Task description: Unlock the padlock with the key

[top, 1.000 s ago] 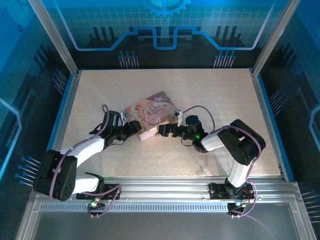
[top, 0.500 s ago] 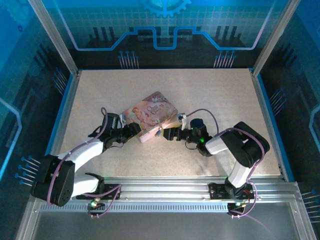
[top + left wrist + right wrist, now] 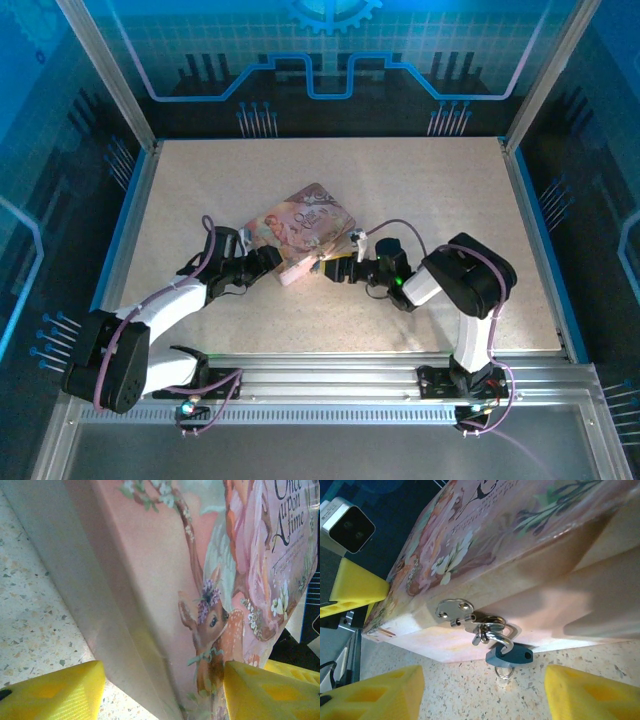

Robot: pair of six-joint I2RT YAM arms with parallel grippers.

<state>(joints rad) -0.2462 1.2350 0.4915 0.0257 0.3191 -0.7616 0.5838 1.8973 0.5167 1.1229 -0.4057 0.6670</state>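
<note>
Speckled tabletop [image 3: 600, 662] fills the lower frame, where the right gripper [image 3: 482, 692] is spread wide, holding nothing. At centre the padlock [image 3: 512, 656] hangs from the pink tin [image 3: 485, 540]. Beyond, the left gripper [image 3: 165, 692] straddles the tin's corner, grip unclear. An off-centre pinch could swing the padlock away.

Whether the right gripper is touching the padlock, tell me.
Apart. Right wrist view: bare table shows between the padlock and each yellow finger of the right gripper.

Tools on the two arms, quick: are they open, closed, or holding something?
Left tool: closed on the pink tin.
Right tool: open, holding nothing, the padlock just ahead.
</note>
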